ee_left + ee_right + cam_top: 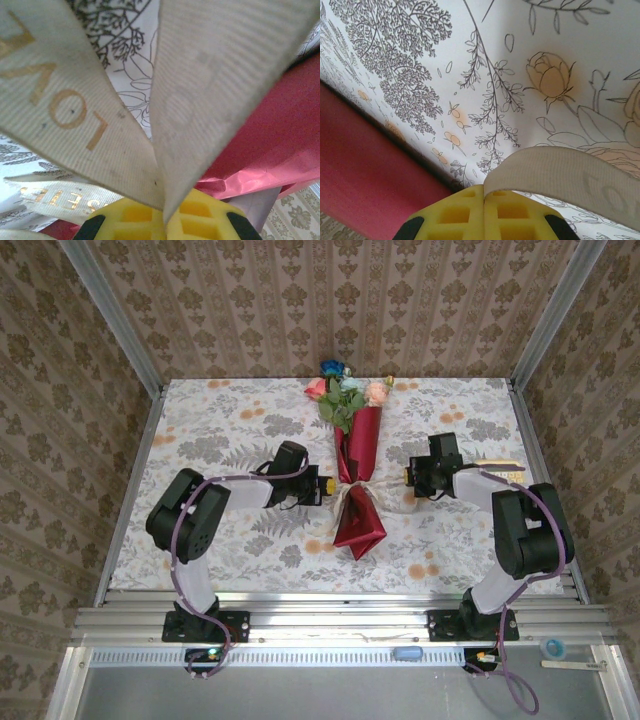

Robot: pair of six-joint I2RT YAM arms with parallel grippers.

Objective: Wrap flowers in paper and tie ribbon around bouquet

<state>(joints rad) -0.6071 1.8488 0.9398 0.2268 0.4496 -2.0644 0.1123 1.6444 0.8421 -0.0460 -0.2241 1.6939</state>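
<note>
Flower-printed tablecloth (220, 430) is spread beneath. Left of centre, the left gripper (328, 486) is clamped on the soft beige ribbon (352, 502); the dark red paper-cone bouquet (360, 445) is laid centrally; right, the right gripper (409, 478) is clamped likewise, presumably for knot tightening.

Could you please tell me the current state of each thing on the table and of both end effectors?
Flowers: wrapped, heads poking out at the far end.
Paper: rolled into a cone, lying flat.
Ribbon: looped round the cone's middle, an end held on each side.
Left end effector: shut on ribbon.
Right end effector: shut on ribbon.
</note>
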